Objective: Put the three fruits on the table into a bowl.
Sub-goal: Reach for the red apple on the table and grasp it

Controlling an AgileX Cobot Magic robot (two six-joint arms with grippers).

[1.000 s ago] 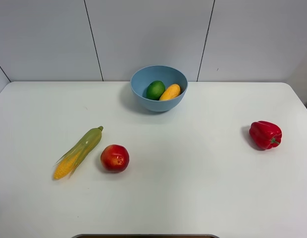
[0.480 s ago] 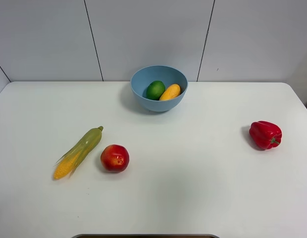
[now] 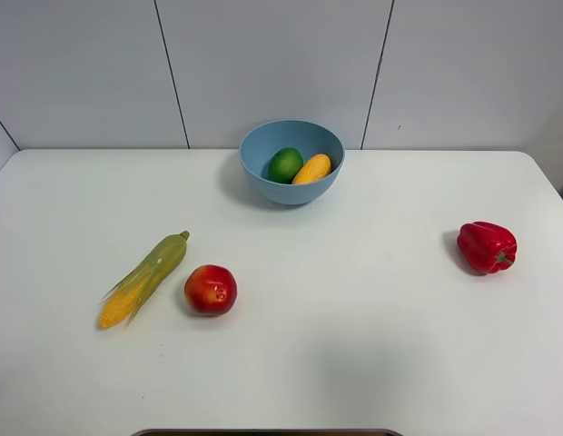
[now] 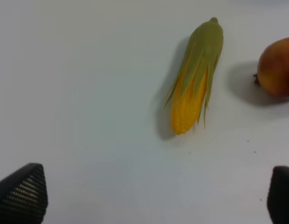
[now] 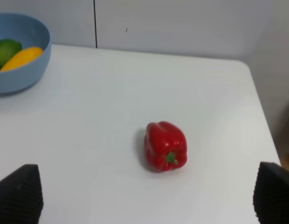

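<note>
Toward the back of the white counter (image 3: pixel 354 354), near the wall, the light-blue bowl (image 3: pixel 291 193) is sitting upright. Two of the three fruits are already lying inside it: the green lime (image 3: pixel 284 164) and the yellow-orange mango (image 3: pixel 312 168), touching side by side.

Out on the counter's left half the red apple (image 3: pixel 210 290) is resting well apart from the bowl. It is sitting just beside the corn cob (image 3: pixel 145 278), close but not touching. The cob is lying at a slant, its green husk end pointing toward the back of the counter. Far off on the right half, the red bell pepper (image 3: pixel 486 246) is lying on its side by itself.

The left jaws are standing wide open, facing the corn cob and the apple. Their dark fingertips (image 4: pixel 21 193) are showing at opposite edges of the wrist view, gripping nothing. The right jaws are likewise hanging spread wide, facing the pepper and holding nothing, with the bowl showing at the edge of that view.
</note>
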